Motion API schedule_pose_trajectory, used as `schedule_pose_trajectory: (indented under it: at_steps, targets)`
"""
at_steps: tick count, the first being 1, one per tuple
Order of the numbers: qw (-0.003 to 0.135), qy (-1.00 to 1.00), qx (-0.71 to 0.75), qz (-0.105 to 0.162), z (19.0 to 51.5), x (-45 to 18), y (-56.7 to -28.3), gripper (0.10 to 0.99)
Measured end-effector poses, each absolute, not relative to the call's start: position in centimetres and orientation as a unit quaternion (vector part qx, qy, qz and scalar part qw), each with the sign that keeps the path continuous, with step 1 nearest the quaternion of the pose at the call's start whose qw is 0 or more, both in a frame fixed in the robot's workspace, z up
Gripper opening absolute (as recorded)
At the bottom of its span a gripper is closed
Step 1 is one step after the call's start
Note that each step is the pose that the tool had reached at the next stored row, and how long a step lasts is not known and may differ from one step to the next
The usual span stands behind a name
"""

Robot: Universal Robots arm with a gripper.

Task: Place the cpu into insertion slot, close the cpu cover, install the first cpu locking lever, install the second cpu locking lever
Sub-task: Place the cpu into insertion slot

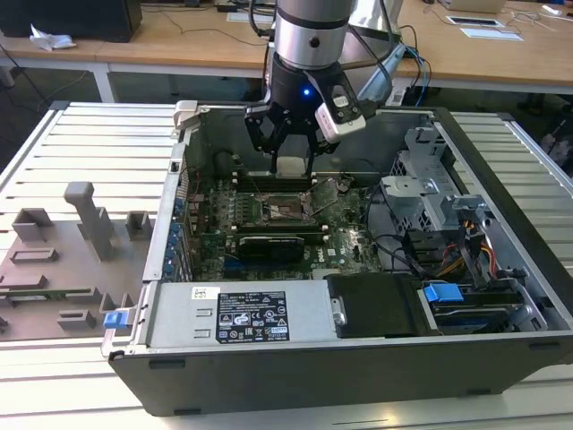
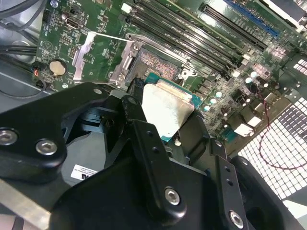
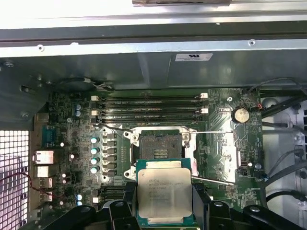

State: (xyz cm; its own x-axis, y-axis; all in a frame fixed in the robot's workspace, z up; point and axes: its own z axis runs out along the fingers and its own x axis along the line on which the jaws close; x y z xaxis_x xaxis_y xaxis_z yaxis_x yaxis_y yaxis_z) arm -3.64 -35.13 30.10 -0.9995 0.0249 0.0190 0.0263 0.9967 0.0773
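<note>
Cpu [image 3: 164, 191] pinched above bare insertion slot [image 3: 158, 146]

The gripper [image 1: 293, 168] is clamped on two opposite edges of the cpu, holding it flat with its silvery top up. The insertion slot lies below and just ahead of the fingertips, clear of the cpu, its brown pin field uncovered. Off to one side of the gripper, the cpu cover [image 3: 223, 152] lies flipped open beside the slot, with two thin locking levers [image 3: 213, 132] along its edges.

Pale slatted metal table [image 1: 89, 134], light wooden desks [image 1: 179, 45] behind, papers [image 1: 491, 32] on one, bright even light
</note>
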Motion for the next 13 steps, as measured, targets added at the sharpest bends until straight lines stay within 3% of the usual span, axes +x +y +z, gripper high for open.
schedule_pose_trajectory:
  at_steps: [13]
  targets:
    - [0.009,-0.999,-0.013,-0.039,29.05,-3.64,-35.13,0.545]
